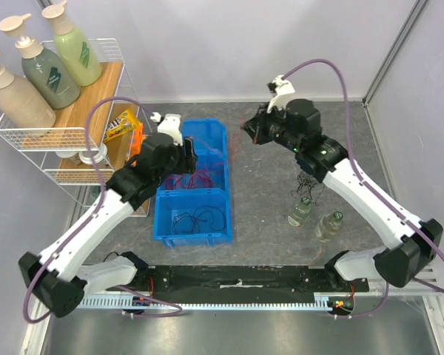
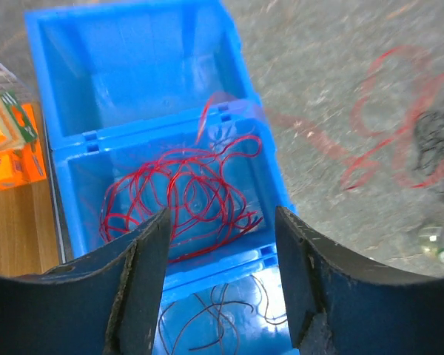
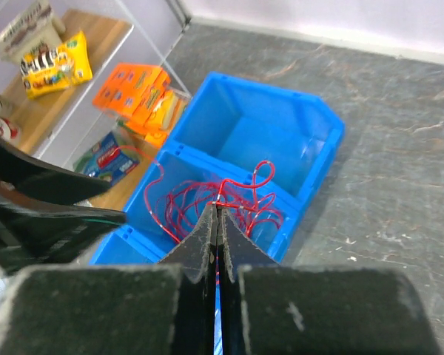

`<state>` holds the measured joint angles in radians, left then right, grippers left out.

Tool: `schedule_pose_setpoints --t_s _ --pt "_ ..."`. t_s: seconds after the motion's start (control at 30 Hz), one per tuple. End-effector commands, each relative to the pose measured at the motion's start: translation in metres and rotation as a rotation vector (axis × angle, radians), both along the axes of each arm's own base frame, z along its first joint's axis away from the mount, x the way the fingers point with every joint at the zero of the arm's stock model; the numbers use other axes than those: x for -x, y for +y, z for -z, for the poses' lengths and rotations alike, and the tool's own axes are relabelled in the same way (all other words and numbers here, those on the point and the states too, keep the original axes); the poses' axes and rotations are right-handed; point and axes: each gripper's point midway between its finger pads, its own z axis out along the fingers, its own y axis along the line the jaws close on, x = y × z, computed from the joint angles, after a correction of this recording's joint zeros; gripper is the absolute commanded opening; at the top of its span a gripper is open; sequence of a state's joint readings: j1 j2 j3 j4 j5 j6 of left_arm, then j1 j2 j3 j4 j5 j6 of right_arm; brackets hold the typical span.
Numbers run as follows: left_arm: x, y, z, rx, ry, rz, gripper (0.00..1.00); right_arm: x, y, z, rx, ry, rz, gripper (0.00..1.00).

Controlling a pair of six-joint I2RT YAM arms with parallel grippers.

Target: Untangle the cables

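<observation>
A blue three-compartment bin [image 1: 226, 194] stands left of centre. Red cables [image 2: 179, 198] lie coiled in its middle compartment, also seen in the right wrist view [image 3: 189, 201]. Thin black cables [image 2: 220, 310] lie in the near compartment. My left gripper [image 2: 220, 222] is open and empty above the middle compartment [image 1: 189, 159]. My right gripper [image 3: 218, 207] is shut on a red cable strand and holds it up right of the bin [image 1: 248, 127]. A blurred red strand [image 2: 385, 122] trails over the table. A small black tangle [image 1: 308, 183] is under the right arm.
The bin's far compartment [image 2: 140, 70] holds nothing. Two small clear bottles [image 1: 300, 213] [image 1: 328, 225] lie on the table at the right. A white wire rack [image 1: 66, 133] with pump bottles and snack packs stands at the left, close to the bin.
</observation>
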<state>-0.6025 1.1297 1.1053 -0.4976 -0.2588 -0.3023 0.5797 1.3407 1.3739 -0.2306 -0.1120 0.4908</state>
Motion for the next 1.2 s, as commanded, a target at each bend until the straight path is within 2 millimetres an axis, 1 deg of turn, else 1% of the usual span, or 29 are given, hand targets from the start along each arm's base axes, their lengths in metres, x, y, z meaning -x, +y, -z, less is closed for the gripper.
schedule_pose_setpoints --t_s 0.0,0.03,0.17,0.23,0.3,0.33,0.37,0.4,0.43,0.47,0.5,0.53,0.57,0.6,0.63,0.67,0.7,0.73,0.77,0.8,0.83,0.87,0.9,0.93,1.0,1.07,1.13,1.17 --pt "0.019 0.007 -0.074 0.138 -0.196 0.035 0.64 -0.006 0.027 0.009 0.07 -0.033 -0.03 0.0" --pt "0.024 0.007 -0.086 0.158 -0.231 0.056 0.64 -0.006 0.037 0.016 0.089 -0.031 -0.051 0.0" --pt "0.047 0.001 -0.125 0.219 -0.329 0.176 0.65 -0.013 0.078 0.066 0.203 0.001 -0.119 0.0" --pt "0.053 0.001 -0.137 0.233 -0.355 0.195 0.64 -0.016 0.096 0.087 0.229 0.005 -0.129 0.0" --pt "0.056 0.003 -0.144 0.238 -0.37 0.195 0.65 -0.014 0.119 0.113 0.255 0.026 -0.165 0.0" --pt "0.057 0.005 -0.148 0.242 -0.38 0.193 0.65 -0.016 0.126 0.124 0.269 0.049 -0.172 0.0" --pt "0.057 0.005 -0.149 0.24 -0.383 0.193 0.65 -0.014 0.131 0.14 0.292 0.102 -0.187 0.06" --pt "0.057 0.005 -0.15 0.242 -0.385 0.194 0.65 -0.013 0.139 0.143 0.287 0.124 -0.209 0.14" --pt "0.058 0.005 -0.15 0.244 -0.384 0.195 0.65 -0.01 0.141 0.152 0.3 0.161 -0.221 0.26" --pt "0.057 0.004 -0.15 0.247 -0.384 0.201 0.65 -0.009 0.138 0.155 0.312 0.18 -0.214 0.39" --pt "0.057 0.002 -0.149 0.249 -0.383 0.208 0.65 -0.008 0.134 0.154 0.322 0.181 -0.201 0.48" --pt "0.056 0.0 -0.148 0.254 -0.382 0.213 0.65 -0.008 0.126 0.149 0.335 0.168 -0.186 0.57" --pt "0.055 -0.003 -0.145 0.256 -0.378 0.222 0.65 -0.009 0.116 0.144 0.358 0.151 -0.159 0.64" --pt "0.053 -0.006 -0.142 0.259 -0.371 0.228 0.65 -0.01 0.1 0.133 0.38 0.135 -0.117 0.68" --pt "0.051 -0.01 -0.139 0.263 -0.363 0.239 0.65 -0.014 0.082 0.127 0.397 0.132 -0.065 0.72" --pt "0.049 -0.017 -0.136 0.27 -0.354 0.258 0.65 -0.017 0.063 0.127 0.413 0.145 -0.029 0.73" --pt "0.046 -0.02 -0.131 0.271 -0.344 0.258 0.65 -0.024 0.039 0.123 0.417 0.157 0.02 0.73" --pt "0.045 -0.028 -0.127 0.28 -0.323 0.289 0.65 -0.03 0.012 0.122 0.418 0.176 0.081 0.73" --pt "0.042 -0.034 -0.121 0.281 -0.303 0.305 0.65 -0.036 -0.017 0.127 0.422 0.202 0.155 0.73" --pt "0.04 -0.039 -0.118 0.285 -0.288 0.319 0.65 -0.043 -0.052 0.128 0.416 0.226 0.26 0.74" --pt "0.037 -0.045 -0.112 0.286 -0.269 0.335 0.65 -0.047 -0.085 0.136 0.42 0.261 0.362 0.76" --pt "0.036 -0.05 -0.109 0.289 -0.257 0.355 0.65 -0.05 -0.122 0.141 0.428 0.289 0.485 0.8" --pt "0.035 -0.055 -0.106 0.292 -0.246 0.371 0.65 -0.051 -0.156 0.15 0.435 0.326 0.597 0.83" --pt "0.035 -0.06 -0.105 0.298 -0.24 0.39 0.65 -0.048 -0.18 0.162 0.434 0.367 0.667 0.85" --pt "0.034 -0.065 -0.104 0.303 -0.234 0.41 0.65 -0.045 -0.222 0.186 0.416 0.471 0.765 0.86" --pt "0.035 -0.069 -0.103 0.307 -0.226 0.429 0.65 -0.038 -0.241 0.216 0.401 0.6 0.81 0.86" --pt "0.036 -0.07 -0.102 0.311 -0.22 0.437 0.65 -0.032 -0.25 0.241 0.398 0.716 0.844 0.84" --pt "0.036 -0.07 -0.101 0.313 -0.216 0.438 0.65 -0.03 -0.253 0.249 0.407 0.756 0.867 0.82"
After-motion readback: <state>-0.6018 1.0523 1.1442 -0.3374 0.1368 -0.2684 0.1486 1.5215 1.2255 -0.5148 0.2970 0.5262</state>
